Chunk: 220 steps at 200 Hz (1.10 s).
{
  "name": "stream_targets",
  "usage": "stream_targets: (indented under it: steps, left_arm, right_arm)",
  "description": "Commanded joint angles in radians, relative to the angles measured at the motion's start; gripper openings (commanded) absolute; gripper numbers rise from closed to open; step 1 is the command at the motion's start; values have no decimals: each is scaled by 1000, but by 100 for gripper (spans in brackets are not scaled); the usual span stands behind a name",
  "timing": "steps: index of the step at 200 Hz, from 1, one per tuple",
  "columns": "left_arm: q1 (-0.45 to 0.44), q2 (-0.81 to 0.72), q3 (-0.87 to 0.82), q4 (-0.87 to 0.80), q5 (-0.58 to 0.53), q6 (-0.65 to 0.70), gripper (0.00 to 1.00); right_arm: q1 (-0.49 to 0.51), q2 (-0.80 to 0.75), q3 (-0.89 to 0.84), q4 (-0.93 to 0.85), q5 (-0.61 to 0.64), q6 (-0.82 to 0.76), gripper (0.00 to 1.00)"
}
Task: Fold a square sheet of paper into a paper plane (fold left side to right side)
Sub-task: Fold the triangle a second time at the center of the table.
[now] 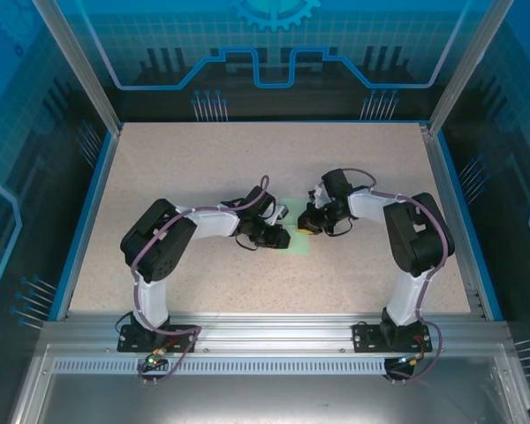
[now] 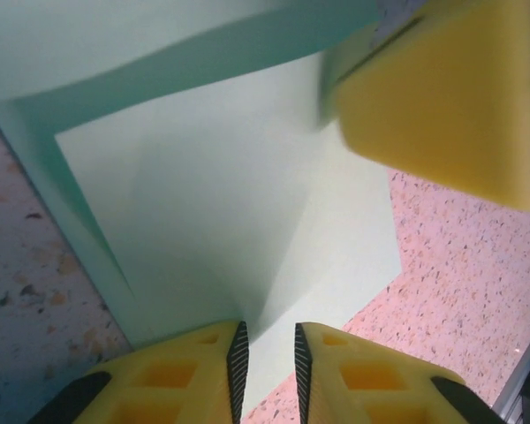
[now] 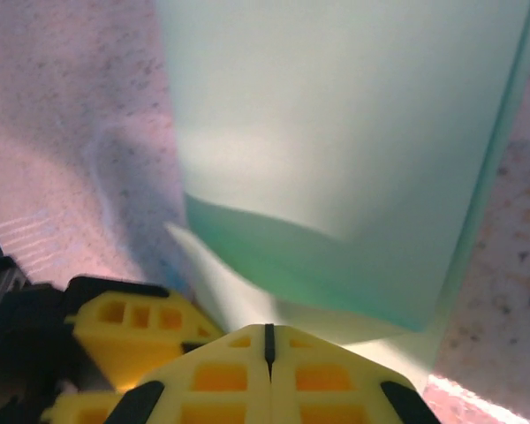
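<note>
Step in hand looks like the left-to-right fold: the thin pale mint-green square sheet of paper [image 1: 299,242] lies mid-way across the speckled beige table [image 1: 203,168], between both arms, with one layer raised off the flat one. Your yellow-fingered right gripper [image 3: 267,340] has its fingers pressed together, apparently pinching that raised layer. Your yellow-fingered left gripper [image 2: 267,358] stands a narrow slit apart over the sheet's corner, gripping nothing. Next you likely need to carry the flap across, pin the flat layer, and match the edges before creasing.
</note>
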Motion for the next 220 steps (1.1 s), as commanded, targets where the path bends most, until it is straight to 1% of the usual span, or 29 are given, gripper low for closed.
stream_targets:
  steps: [1,25,55,89,115,140,173,220]
  left_arm:
    - [-8,-1,-45,-100,-68,12,24]
    - [-12,0,-44,-104,-83,11,22]
    - [-22,5,-34,-120,-111,12,19]
    - [-32,17,-19,-140,-146,11,17]
    - [-35,27,-18,-137,-155,7,17]
    - [-36,35,-19,-142,-166,6,17]
    - [-37,41,-24,-143,-170,6,17]
    - [-39,48,-30,-135,-170,4,16]
  right_arm:
    - [22,-24,-1,-60,-50,-42,2]
    - [66,12,2,-52,-55,-28,1]
    - [97,50,8,-23,-65,-7,1]
    - [107,86,25,-49,-51,-10,1]
    - [106,115,45,-85,-6,-29,1]
    - [86,125,42,-106,39,-41,1]
    - [50,123,64,-159,97,-96,2]
    - [-33,119,111,-211,126,-153,3]
